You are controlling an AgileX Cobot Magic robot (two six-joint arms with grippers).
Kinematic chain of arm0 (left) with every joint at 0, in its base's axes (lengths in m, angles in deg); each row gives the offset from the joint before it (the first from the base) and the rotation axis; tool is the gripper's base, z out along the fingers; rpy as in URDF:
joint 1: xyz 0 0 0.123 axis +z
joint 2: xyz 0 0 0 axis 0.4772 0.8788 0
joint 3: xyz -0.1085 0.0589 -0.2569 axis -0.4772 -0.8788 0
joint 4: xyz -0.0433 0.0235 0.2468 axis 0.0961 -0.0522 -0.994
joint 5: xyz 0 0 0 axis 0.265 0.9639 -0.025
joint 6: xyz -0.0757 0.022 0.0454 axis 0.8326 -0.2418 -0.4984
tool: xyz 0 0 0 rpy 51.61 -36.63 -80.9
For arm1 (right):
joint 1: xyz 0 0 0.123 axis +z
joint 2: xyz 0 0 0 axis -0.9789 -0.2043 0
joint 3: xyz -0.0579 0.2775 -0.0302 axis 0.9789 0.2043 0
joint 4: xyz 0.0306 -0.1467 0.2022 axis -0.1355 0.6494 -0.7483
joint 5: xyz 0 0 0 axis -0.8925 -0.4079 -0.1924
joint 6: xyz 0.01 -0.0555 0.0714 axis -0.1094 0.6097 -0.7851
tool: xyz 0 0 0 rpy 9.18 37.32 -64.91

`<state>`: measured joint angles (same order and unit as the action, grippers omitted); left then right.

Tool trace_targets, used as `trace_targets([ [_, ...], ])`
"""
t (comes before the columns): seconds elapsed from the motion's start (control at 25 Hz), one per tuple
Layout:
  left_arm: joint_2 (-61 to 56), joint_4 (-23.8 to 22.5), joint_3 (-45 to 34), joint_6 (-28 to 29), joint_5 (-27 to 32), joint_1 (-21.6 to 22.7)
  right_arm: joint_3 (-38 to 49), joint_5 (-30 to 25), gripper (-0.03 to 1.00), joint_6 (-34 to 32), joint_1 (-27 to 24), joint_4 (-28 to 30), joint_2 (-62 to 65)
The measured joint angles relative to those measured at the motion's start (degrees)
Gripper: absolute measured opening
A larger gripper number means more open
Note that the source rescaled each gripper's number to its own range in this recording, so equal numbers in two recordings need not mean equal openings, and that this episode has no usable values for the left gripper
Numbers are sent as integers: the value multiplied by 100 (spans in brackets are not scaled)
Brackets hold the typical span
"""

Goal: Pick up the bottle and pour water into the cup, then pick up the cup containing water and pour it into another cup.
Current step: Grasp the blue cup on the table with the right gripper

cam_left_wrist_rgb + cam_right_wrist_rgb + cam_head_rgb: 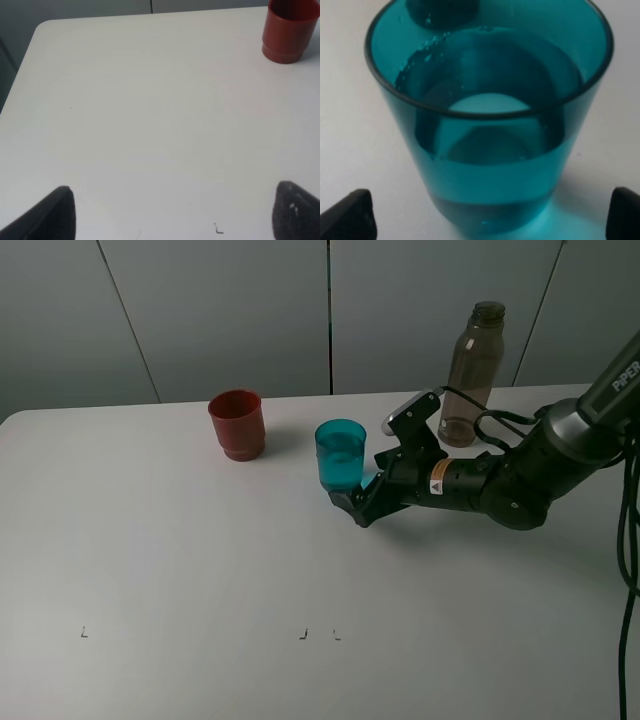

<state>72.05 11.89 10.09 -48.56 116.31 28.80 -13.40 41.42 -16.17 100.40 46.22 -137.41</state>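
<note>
1. The high camera looks down from the front over the whole bench [200, 570] toward the grey wall [220, 320].
2. The left wrist camera hangs above the bench's left part and looks slantwise across it. It shares the red cup [289, 32] with the high view.
3. The right wrist camera sits low, very near the teal cup [490, 150], which the high view also shows.

Upright teal cup [341, 452], partly filled with water [490, 150]; upright red cup [237, 424] apart at its left; uncapped smoky bottle [470, 375] standing behind, right.
</note>
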Motion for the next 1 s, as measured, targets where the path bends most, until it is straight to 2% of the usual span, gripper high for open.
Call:
trace_targets([
  [1.0, 0, 0, 0, 0, 0, 0, -459, 217, 100, 47, 54, 106, -222],
])
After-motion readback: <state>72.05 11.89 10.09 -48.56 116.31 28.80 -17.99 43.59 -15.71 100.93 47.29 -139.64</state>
